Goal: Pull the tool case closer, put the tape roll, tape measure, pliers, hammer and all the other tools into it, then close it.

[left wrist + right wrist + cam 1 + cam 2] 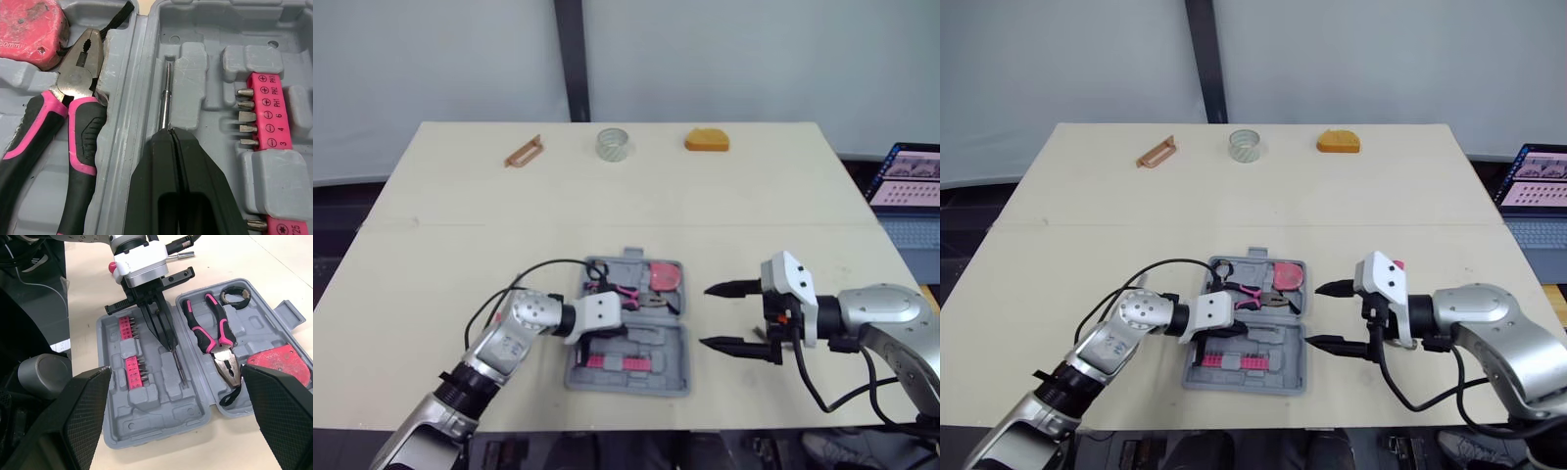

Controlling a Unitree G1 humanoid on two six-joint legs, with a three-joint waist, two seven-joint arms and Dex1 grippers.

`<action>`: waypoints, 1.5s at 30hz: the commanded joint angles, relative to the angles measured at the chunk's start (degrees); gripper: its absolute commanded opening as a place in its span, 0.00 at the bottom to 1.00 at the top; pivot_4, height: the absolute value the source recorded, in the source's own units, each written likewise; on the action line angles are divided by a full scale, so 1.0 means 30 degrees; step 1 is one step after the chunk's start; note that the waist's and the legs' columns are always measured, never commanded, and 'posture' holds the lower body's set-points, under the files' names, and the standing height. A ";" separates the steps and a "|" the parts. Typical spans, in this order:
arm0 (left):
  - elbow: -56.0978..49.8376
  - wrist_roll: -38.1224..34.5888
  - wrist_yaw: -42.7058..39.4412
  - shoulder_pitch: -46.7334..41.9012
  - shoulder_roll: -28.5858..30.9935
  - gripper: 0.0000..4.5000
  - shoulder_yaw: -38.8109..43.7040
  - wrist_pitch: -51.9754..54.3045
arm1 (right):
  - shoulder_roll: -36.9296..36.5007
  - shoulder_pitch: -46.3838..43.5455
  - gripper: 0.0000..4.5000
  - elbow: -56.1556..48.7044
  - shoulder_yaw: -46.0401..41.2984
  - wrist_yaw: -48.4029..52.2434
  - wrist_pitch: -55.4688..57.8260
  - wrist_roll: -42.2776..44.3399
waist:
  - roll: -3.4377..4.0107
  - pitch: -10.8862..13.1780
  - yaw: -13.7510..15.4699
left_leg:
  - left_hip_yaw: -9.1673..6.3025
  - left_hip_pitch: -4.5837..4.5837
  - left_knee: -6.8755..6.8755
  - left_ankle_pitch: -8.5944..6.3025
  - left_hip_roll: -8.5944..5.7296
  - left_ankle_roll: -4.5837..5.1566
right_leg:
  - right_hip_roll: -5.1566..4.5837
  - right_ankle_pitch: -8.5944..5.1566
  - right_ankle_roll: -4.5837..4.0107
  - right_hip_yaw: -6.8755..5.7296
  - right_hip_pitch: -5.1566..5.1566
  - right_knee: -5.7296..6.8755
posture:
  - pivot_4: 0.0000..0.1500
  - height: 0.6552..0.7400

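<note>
The gray tool case (677, 364) lies open and flat on the desk (460, 245), close to the front edge. Behind it is a big bare stretch of desk with lots of room. Way back by the far edge sit three things in a row, well apart: a brown piece (524, 152), the tape roll (614, 143) and an orange thing (706, 140). In the far half of the case lie the pink and black pliers (78, 68) and the red tape measure (27, 27). In the near half are pink strips of bits (271, 110). There the left claw (169, 132) is clenched on a thin metal tool (165, 98) lying in its slot. The right claw (706, 315) is spread wide, just beside the case's right edge, not touching it.
</note>
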 commanded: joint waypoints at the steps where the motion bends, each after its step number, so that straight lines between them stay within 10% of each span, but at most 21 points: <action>1: 0.0668 -0.0592 -0.0984 0.0707 0.0565 0.01 0.0236 0.1920 | -0.0332 0.0001 1.00 -0.0145 -0.0996 0.0217 -0.0286 0.0334 | -0.0002 0.0003 -0.0005 | 0.0001 -0.0001 0.0000 0.0000 0.0000 0.0000 | 0.0000 0.0000 0.0000 0.0000 -0.0001 0.0000 | 1.00 1.00; 6: -0.3745 -0.5106 -0.1891 0.0381 0.0973 0.20 0.3756 0.6424 | -0.0157 -0.0073 1.00 0.0600 -0.2045 0.0061 0.0071 0.1021 | 0.0001 0.0162 -0.0044 | 0.0001 -0.0032 -0.0004 0.0000 0.0006 0.0000 | 0.0008 0.0000 0.0000 -0.0002 -0.0044 0.0005 | 1.00 1.00; 13: -0.6633 -0.9507 -0.1576 0.0462 0.3025 0.98 0.9199 1.0510 | -0.0319 0.0626 1.00 0.2501 -0.3871 0.0071 0.0229 0.1152 | -0.0017 0.0252 -0.0010 | -0.0019 -0.0056 0.0010 0.0000 0.0006 0.0000 | 0.0007 0.0000 0.0000 0.0002 -0.0045 0.0000 | 1.00 1.00; 28: 0.0280 -0.8642 0.1164 0.8720 0.6218 0.99 2.1049 0.5692 | -0.0678 0.2191 1.00 1.3993 -0.8115 -0.0576 -0.4111 -0.2260 | 0.0048 0.0356 -0.0127 | 0.0050 -0.0021 -0.0086 0.0003 0.0008 -0.0005 | 0.0009 -0.0001 0.0001 0.0012 -0.0067 -0.0038 | 1.00 1.00; 45: 0.4766 -0.8414 0.2660 1.0862 0.5293 0.99 2.2393 0.0433 | 0.0353 0.1316 1.00 1.8722 -0.8777 -0.2990 -0.6718 -0.3207 | 0.0109 0.0398 -0.0633 | 0.0072 -0.0006 -0.0132 0.0000 0.0029 -0.0013 | 0.0012 -0.0001 0.0002 0.0007 -0.0075 -0.0046 | 1.00 1.00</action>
